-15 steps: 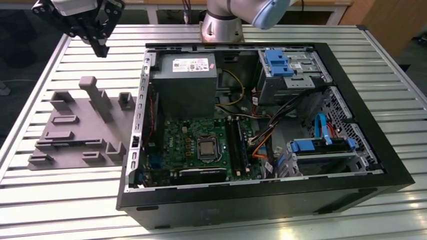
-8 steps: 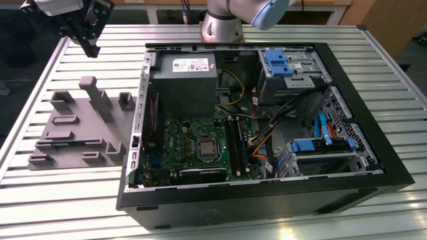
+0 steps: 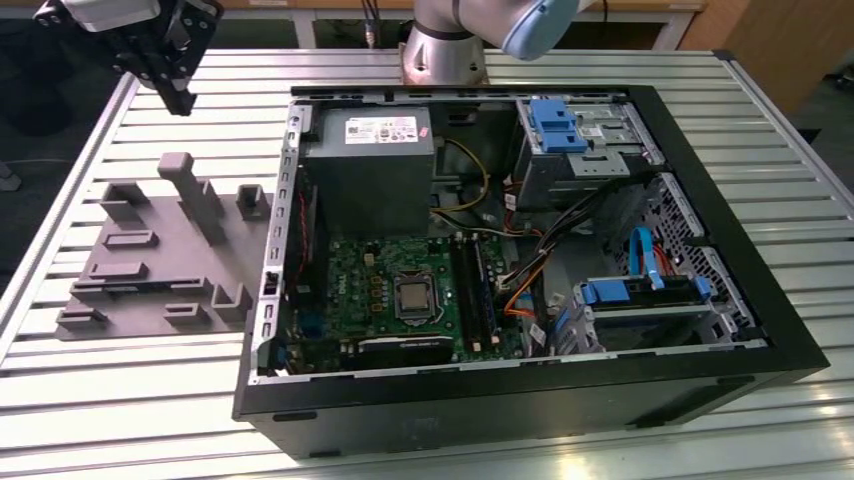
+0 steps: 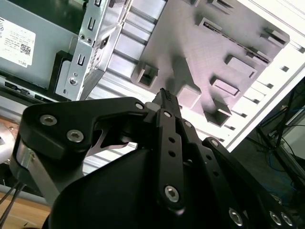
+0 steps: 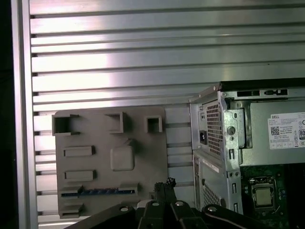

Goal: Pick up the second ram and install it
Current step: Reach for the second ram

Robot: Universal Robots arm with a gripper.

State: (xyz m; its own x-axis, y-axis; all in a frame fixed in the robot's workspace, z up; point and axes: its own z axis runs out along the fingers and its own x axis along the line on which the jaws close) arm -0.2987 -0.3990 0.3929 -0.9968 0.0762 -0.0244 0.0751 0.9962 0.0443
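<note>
Grey tray (image 3: 147, 250) on a silver ribbed surface (image 3: 134, 400); black case (image 3: 534, 400), green motherboard (image 3: 360, 290), blue drive latches (image 3: 554, 125), black hand (image 3: 179, 103).

Closed tool (image 4: 165, 96) hovers over the grey holder tray (image 4: 195, 43)

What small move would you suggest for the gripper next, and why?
I would probably bring the gripper down toward the grey holder tray, to a spot just above the second ram. In the exterior view the gripper hangs shut, high and clear of the tray, while the first wrist view shows the stick lying in its tray slot, not yet picked up.
</note>
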